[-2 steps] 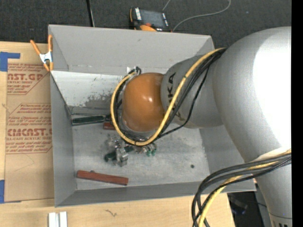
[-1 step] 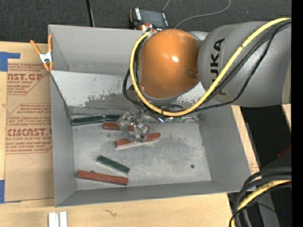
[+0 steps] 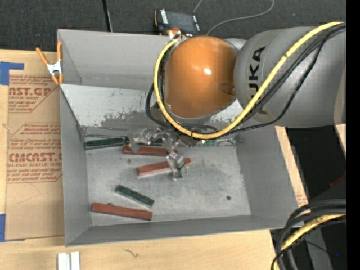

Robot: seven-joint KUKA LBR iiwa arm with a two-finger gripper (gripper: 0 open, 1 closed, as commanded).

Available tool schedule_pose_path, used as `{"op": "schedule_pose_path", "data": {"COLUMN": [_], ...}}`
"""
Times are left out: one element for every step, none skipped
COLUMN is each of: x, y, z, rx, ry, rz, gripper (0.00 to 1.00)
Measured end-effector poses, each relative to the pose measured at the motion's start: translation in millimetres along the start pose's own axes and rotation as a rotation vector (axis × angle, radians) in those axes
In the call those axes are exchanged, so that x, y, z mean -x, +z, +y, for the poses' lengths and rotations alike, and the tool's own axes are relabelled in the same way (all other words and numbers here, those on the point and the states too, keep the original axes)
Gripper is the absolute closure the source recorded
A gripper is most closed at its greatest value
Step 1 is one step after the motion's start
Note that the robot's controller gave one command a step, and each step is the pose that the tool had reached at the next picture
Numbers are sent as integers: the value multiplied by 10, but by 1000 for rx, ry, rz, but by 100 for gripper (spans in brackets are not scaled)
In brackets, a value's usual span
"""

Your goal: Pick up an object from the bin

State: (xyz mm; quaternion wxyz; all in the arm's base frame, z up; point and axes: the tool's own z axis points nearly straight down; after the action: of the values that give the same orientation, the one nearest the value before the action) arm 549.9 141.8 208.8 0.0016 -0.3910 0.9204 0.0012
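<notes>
My gripper (image 3: 176, 167) hangs under the orange dome, low over the middle of the bin. It stands at the right end of a red-brown bar (image 3: 153, 170) that lies flat on the bin floor, tilted slightly up to the right. A little red shows just to the right of the gripper too. A second red-brown bar (image 3: 145, 149) lies just behind it, to the left of the gripper. The dome hides the gripper's upper part.
A dark green bar (image 3: 104, 143) lies at the back left by the wall. A shorter dark green bar (image 3: 134, 196) and a long red-brown bar (image 3: 121, 211) lie near the front left. A small green piece (image 3: 218, 142) shows under the arm at the right.
</notes>
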Motion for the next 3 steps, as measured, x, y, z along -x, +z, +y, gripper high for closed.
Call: {"op": "schedule_pose_path", "data": {"x": [-632, -1141, -73], "y": [1431, 534, 928], "z": [-222, -683, -606], "rx": [5, -8, 1], "ry": [-83, -158, -85], "rz": [9, 1, -5], "gripper": [0, 0, 0]}}
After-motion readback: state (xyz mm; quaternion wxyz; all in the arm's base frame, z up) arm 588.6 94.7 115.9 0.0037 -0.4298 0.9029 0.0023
